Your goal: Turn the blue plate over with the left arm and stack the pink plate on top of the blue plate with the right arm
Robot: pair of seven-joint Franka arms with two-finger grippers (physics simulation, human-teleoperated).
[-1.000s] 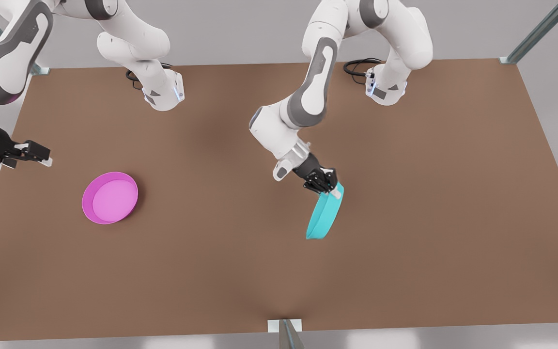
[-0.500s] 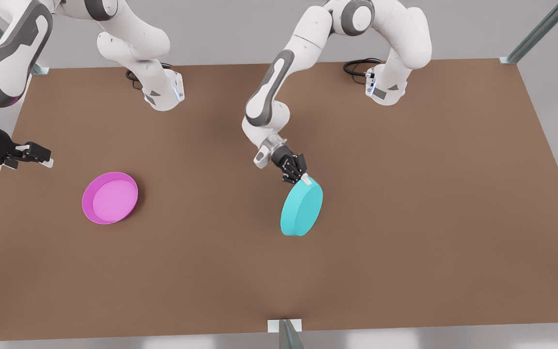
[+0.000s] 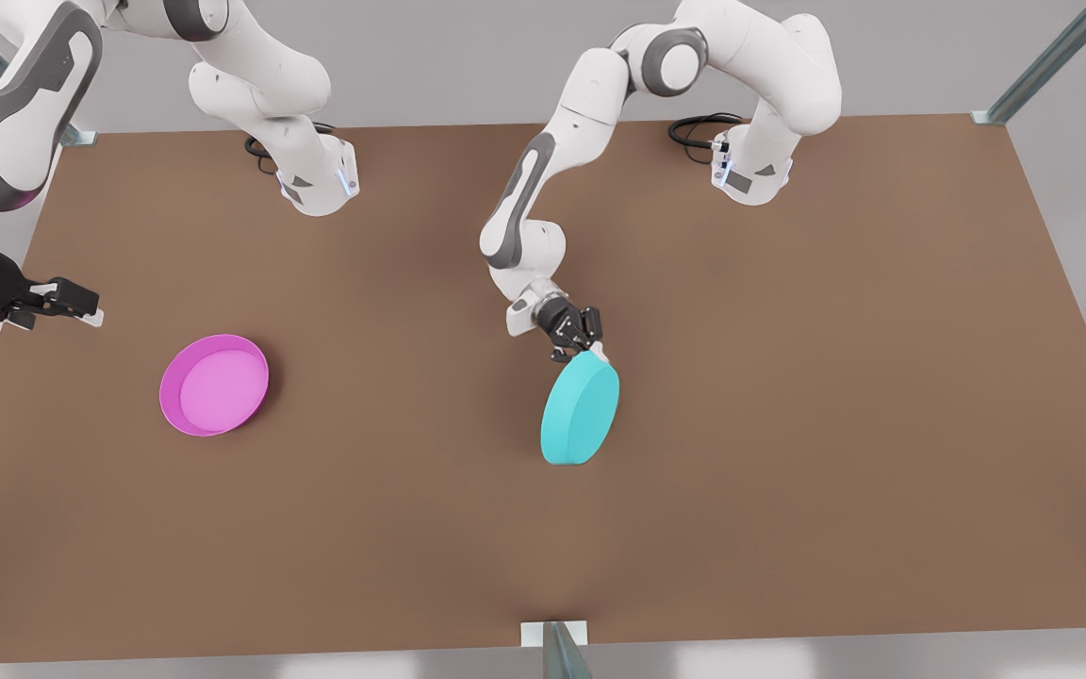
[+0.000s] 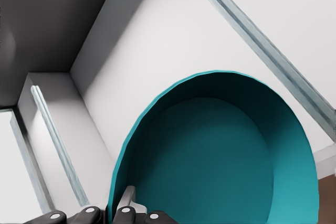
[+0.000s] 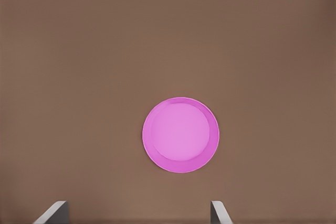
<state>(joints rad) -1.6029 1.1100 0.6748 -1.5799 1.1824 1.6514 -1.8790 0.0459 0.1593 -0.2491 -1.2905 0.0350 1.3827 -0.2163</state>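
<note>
Currently I'm mid-flip: my left gripper (image 3: 588, 351), frame centre, pinches the round turquoise plastic plate (image 3: 581, 411) tilted underside-up; lowering comes next. Right gripper (image 3: 67, 304) waits wide open, far left, near the round magenta plastic plate (image 3: 214, 384).

Bare table (image 3: 392, 528) all around pink plate (image 3: 214, 384)

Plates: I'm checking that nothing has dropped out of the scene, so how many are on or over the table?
2. The pink plate lies rim-up at the front view's left; the blue plate is tilted near the middle, gripped at its rim by the left gripper.
</note>
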